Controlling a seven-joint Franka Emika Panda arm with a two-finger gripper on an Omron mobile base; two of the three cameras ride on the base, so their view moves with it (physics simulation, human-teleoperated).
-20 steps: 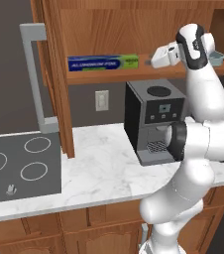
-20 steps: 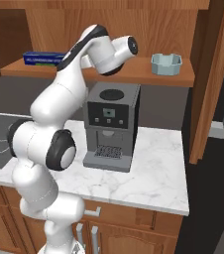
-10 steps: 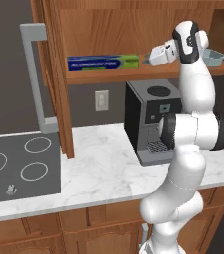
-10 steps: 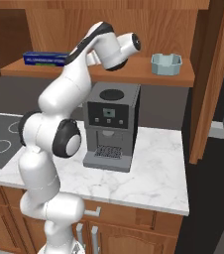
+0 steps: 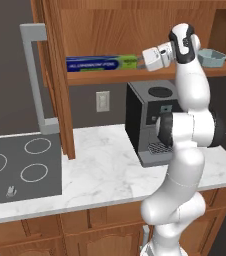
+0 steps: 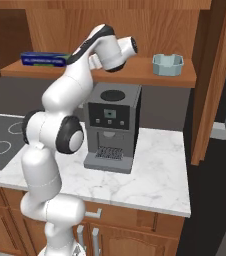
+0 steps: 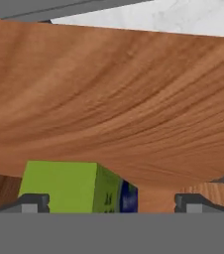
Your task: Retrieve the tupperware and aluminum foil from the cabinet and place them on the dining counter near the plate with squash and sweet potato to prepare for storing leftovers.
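**A:** What has changed in the last second?

**B:** The arm has straightened up and carried the gripper [image 5: 141, 60] in toward the cabinet [image 5: 135, 30] shelf. It now sits just beside the lime-green end of the aluminum foil [image 5: 102, 63]. A second ago it hung further back, out over the coffee machine [image 5: 152, 122].

**A:** Are the jaws on the box yet?

**B:** No. In the hand view the two fingertips [image 7: 33, 202] stand wide apart, and the green box end lies at about 7 o'clock, next to the left tip rather than centred between them. Nothing is clamped.

**A:** And the tupperware?

**B:** The tupperware [image 6: 167, 64] has not moved; it rests on the same shelf, well apart from the foil, at roughly 3 o'clock of the gripper in the right base view.

**A:** So what does that mean for the task?

**B:** I judge the foil is being fetched first, and the reach is nearly done. Neither item has left the shelf, so the task is early.
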